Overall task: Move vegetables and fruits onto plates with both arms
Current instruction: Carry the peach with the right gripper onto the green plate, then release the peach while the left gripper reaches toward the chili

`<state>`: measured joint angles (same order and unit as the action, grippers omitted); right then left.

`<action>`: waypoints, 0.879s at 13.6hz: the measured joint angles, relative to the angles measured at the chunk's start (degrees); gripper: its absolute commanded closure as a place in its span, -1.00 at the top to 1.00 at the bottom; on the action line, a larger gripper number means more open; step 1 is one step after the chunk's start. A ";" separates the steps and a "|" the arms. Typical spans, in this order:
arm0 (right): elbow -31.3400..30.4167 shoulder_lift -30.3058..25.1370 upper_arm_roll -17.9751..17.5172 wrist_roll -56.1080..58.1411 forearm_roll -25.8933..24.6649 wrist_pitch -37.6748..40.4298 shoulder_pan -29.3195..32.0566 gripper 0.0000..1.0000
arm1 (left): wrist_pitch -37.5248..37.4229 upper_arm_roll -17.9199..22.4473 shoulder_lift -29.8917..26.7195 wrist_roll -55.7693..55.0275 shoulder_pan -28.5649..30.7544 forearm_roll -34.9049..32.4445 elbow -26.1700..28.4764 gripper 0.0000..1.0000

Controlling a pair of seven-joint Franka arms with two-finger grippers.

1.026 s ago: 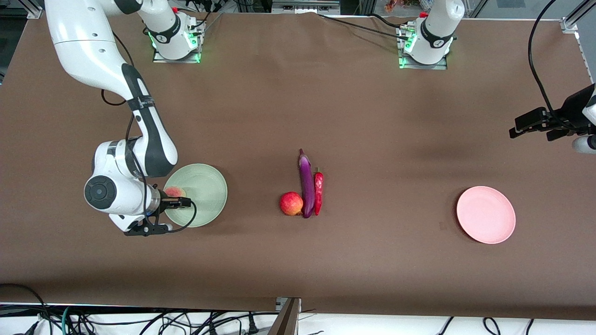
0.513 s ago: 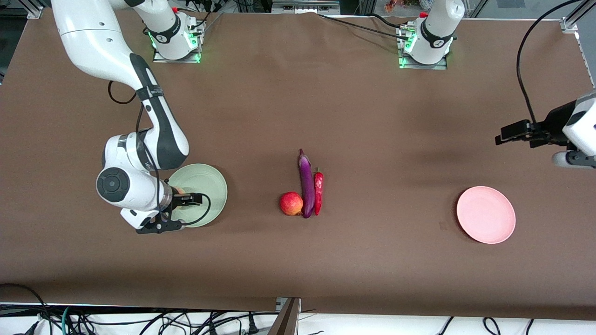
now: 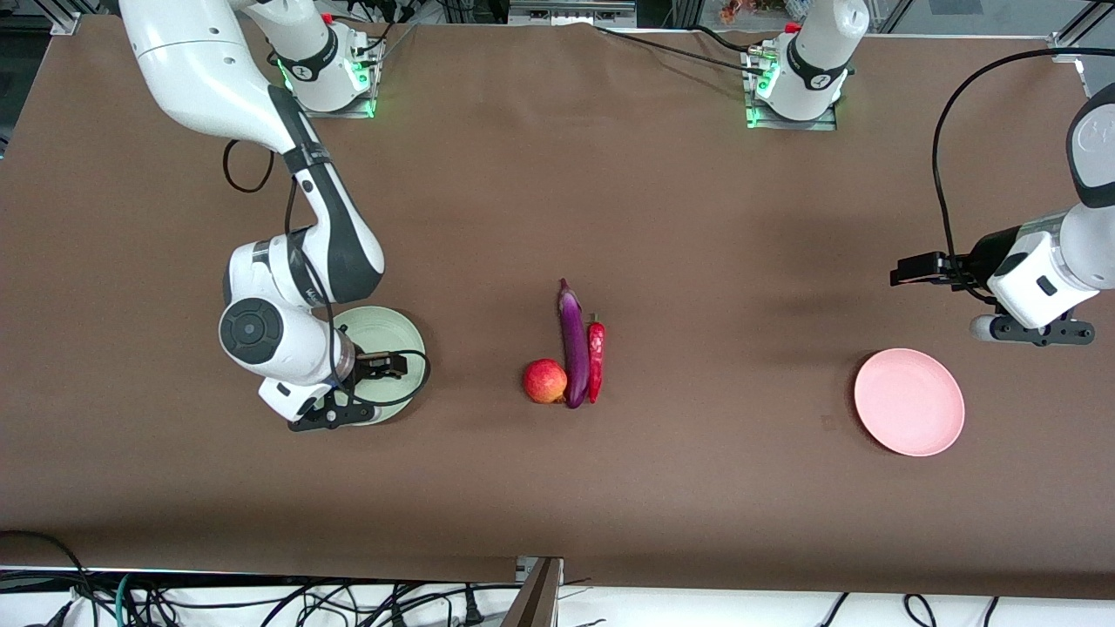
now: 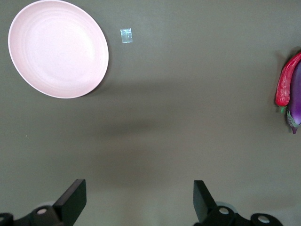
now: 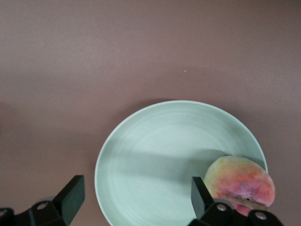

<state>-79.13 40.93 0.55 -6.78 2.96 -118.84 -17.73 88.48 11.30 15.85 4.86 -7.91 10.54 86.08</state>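
Note:
The pale green plate (image 3: 396, 331) lies toward the right arm's end, partly under the right arm. The peach (image 5: 240, 183) rests on it near its rim and is hidden in the front view. My right gripper (image 3: 392, 364) is open and empty above this plate (image 5: 155, 150), with the peach beside one finger. The red fruit (image 3: 544, 381), purple eggplant (image 3: 572, 344) and red chili (image 3: 596, 357) lie side by side mid-table. The pink plate (image 3: 908, 401) is empty. My left gripper (image 3: 899, 272) is open and empty over bare cloth near the pink plate (image 4: 59, 47). The chili (image 4: 286, 82) and the eggplant (image 4: 296, 106) show at the edge of the left wrist view.
Brown cloth (image 3: 714, 261) covers the table. A small piece of clear tape (image 4: 126, 35) lies on it beside the pink plate. The arm bases stand at the edge farthest from the front camera. Cables hang past the edge nearest to it.
My right gripper has moved over the green plate toward the table's middle, away from the peach. My left arm has swung in from the table's end toward the pink plate.

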 measured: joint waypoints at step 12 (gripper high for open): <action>0.66 1.92 -0.62 -15.66 0.05 -9.53 -6.33 0.99 | -0.46 -0.15 0.38 -4.04 -6.14 -3.40 -0.03 1.00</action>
<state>-78.47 42.85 -0.07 -22.44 3.01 -128.37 -24.06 88.02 11.15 16.23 0.82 -14.06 7.14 86.05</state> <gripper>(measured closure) 0.000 0.000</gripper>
